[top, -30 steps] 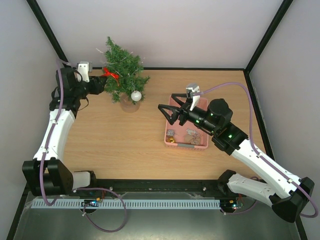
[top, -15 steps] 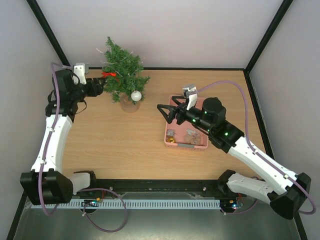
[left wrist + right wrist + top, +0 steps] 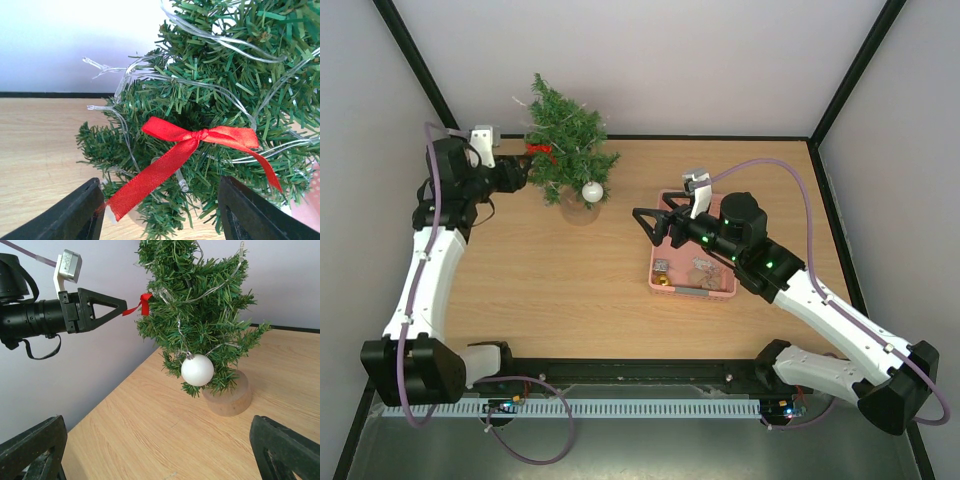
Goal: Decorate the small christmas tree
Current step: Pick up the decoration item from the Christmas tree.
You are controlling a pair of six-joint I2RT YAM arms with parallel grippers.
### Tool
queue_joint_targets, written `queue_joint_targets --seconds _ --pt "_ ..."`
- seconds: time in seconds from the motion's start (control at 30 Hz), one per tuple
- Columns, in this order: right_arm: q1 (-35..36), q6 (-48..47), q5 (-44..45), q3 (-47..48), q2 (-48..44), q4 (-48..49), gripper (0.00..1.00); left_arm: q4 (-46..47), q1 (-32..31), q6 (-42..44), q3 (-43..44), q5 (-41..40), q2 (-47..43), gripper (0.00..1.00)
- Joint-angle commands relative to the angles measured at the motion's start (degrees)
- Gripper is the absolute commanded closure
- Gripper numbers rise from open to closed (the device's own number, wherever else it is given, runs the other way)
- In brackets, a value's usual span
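The small christmas tree [image 3: 565, 135] stands at the back left of the table on a round wooden base [image 3: 230, 397], strung with clear light wire. A white ball [image 3: 591, 191] hangs low on its right side. A red ribbon bow [image 3: 200, 135] sits on a left branch. My left gripper [image 3: 527, 167] is open just left of the tree, its jaws either side of the bow's loose tail, which brushes the left finger [image 3: 75, 210]. Over the left rim of the pink basket [image 3: 692, 292], my right gripper [image 3: 645, 225] is wide open, empty, and faces the tree [image 3: 200, 310].
The pink basket holds several small ornaments [image 3: 700, 268], one of them gold [image 3: 662, 281]. Bare wooden table [image 3: 560, 270] lies between the arms. White walls with black frame posts [image 3: 410, 60] close in the back and sides, right behind the tree.
The right gripper has crept left towards the tree. The left wrist has shifted slightly by the tree, its jaws widening then narrowing a little. The bow stays on its branch.
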Motion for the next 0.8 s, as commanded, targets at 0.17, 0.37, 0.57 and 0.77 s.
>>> queue_joint_targets --seconds 0.17,0.37,0.57,0.77 --pt "0.4 -0.4 -0.3 1.7 -0.7 0.4 0.02 -1.9 -0.3 -5.3 3.0 -3.3 -2.8 0.33" --pt "0.3 -0.2 -0.4 1.4 -0.8 0.8 0.02 -3.5 -0.4 -6.7 5.4 -3.9 -3.1 0.32" --pt "0.4 -0.5 -0.3 1.5 -0.9 0.6 0.02 -4.6 -0.5 -8.1 6.4 -4.5 -2.7 0.30" --pt "0.4 -0.7 -0.2 1.4 -1.1 0.5 0.02 -5.0 -1.3 -7.7 6.6 -3.2 -1.6 0.43"
